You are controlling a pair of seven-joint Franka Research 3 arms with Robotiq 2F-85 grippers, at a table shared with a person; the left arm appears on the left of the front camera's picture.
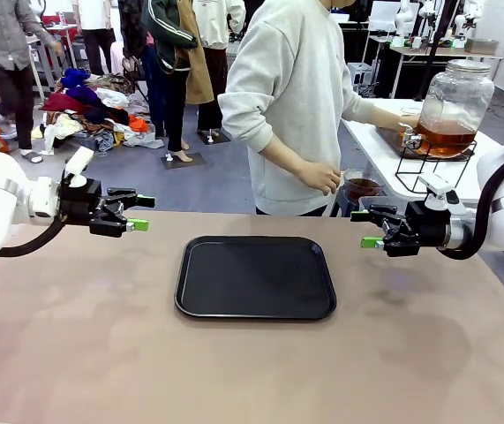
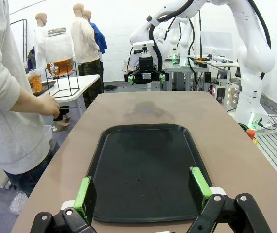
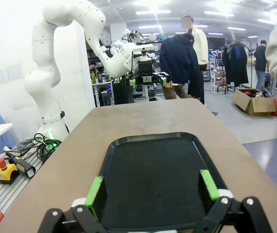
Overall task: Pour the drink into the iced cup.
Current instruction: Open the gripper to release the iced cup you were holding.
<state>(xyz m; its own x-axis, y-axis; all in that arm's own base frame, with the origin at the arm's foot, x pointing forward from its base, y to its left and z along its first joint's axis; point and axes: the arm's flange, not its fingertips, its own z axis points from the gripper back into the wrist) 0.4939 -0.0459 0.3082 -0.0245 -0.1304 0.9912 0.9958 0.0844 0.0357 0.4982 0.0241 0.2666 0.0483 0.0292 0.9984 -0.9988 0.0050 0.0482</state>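
On the brown surface (image 1: 260,362) you have a black tray (image 1: 256,276) lying flat and bare, roughly midway between your two arms. Left of the tray, your left gripper (image 1: 139,213) hangs above the surface with its green pads spread apart, pinching nothing; from its wrist camera the pads (image 2: 84,192) frame the tray's near edge. Right of the tray, your right gripper (image 1: 365,229) mirrors it, also spread wide with nothing between the pads, pointing back toward the tray.

Beyond the tray's far right corner, off your surface, a second white surface (image 1: 393,159) carries a large glass jar (image 1: 451,104) on a black wire stand (image 1: 428,163). The drink (image 1: 444,137) sits in the lower part of that jar, amber and translucent. A person in a pale grey sweatshirt (image 1: 291,97) stands behind the tray, one hand (image 1: 320,177) held low near a small cup of darker liquid (image 1: 360,187), the other arm reaching toward the jar's tap, where a clear cup (image 2: 35,81) holds some orange liquid.
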